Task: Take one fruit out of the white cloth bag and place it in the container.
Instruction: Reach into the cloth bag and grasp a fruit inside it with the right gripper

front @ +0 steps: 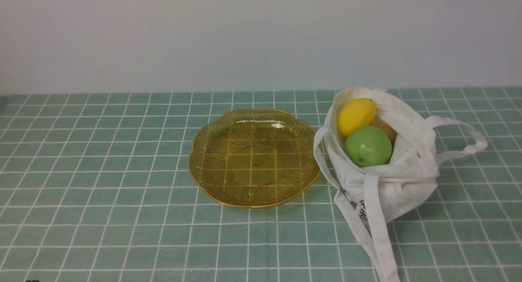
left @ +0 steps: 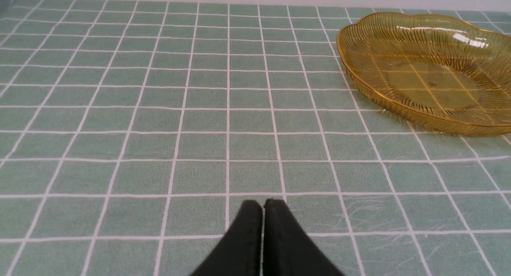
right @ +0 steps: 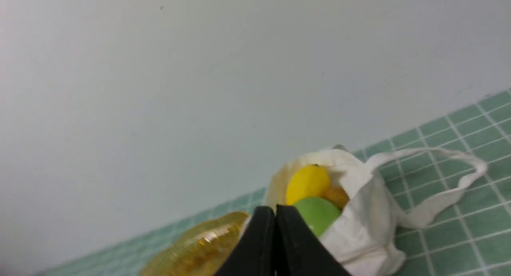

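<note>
Green apple (front: 368, 146) in open mouth of white cloth bag (front: 401, 180), right side of table (front: 102, 192), just in front of lemon (front: 356, 116). Amber dish (front: 253, 156) mid-table, empty, just left of bag. Right gripper (right: 275, 212) pinched together, holding nothing, apple dead ahead past tips; nearer arm. Left gripper (left: 263, 206) likewise closed up and empty, left of dish. Round fruit, no preferred axis; need to spread jaws first.
</note>
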You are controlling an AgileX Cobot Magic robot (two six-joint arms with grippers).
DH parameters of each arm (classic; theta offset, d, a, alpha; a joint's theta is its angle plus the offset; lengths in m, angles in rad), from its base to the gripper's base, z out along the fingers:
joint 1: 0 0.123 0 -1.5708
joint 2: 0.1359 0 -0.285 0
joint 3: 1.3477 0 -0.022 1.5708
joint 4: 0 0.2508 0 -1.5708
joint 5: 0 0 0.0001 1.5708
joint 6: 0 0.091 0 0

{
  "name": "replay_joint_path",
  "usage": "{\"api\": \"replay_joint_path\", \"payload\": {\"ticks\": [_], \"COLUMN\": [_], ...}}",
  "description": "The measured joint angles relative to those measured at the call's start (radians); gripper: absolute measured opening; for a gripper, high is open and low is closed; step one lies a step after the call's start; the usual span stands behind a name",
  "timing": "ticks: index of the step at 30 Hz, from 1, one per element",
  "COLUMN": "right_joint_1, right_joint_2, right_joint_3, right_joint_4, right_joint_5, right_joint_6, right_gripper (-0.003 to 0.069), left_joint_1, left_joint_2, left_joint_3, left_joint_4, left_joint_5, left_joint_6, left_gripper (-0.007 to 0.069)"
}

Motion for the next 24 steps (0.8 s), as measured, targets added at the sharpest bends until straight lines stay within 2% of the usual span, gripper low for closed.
{"api": "replay_joint_path", "payload": {"ticks": [1,3,4,7,8,10,12,16,21,24], "right_joint_1": [0.000,0.000,0.000,0.000,0.000,0.000,0.002,0.053,0.122,0.142], "right_joint_2": [0.013,0.163,0.312,0.492,0.523,0.735,0.836,1.064,1.308,1.451], "right_joint_3": [-0.010,-0.104,-0.171,-0.229,-0.238,-0.304,-0.347,-0.497,-0.726,-0.864], "right_joint_4": [-0.009,-0.096,-0.153,-0.180,-0.179,-0.117,-0.050,0.111,0.136,0.114], "right_joint_5": [0.015,0.176,0.309,0.402,0.410,0.420,0.412,0.374,0.361,0.378], "right_joint_6": [0.000,0.000,0.001,0.000,-0.001,-0.048,-0.105,-0.265,-0.326,-0.331], "right_gripper": [-0.0011,-0.0011,-0.0011,-0.0011,-0.0011,-0.0010,-0.0008,0.0006,0.0072,0.0149], "left_joint_1": [0.000,0.000,0.000,0.000,0.000,0.000,0.000,0.000,0.000,0.000], "left_joint_2": [0.000,0.000,0.000,0.000,0.000,0.000,0.000,0.000,0.000,0.000], "left_joint_3": [0.000,0.000,0.000,0.000,0.000,0.000,0.000,0.000,0.000,0.000], "left_joint_4": [0.000,0.000,0.000,0.000,0.000,0.000,0.000,0.000,0.000,0.000], "left_joint_5": [0.000,0.000,0.000,0.000,0.000,0.000,0.000,0.000,0.000,0.000], "left_joint_6": [0.000,0.000,0.000,0.000,0.000,0.000,0.000,0.000,0.000,0.000], "left_gripper": [-0.0008,-0.0008,-0.0008,-0.0008,-0.0008,-0.0008,-0.0008,-0.0008,-0.0008,-0.0008]}}
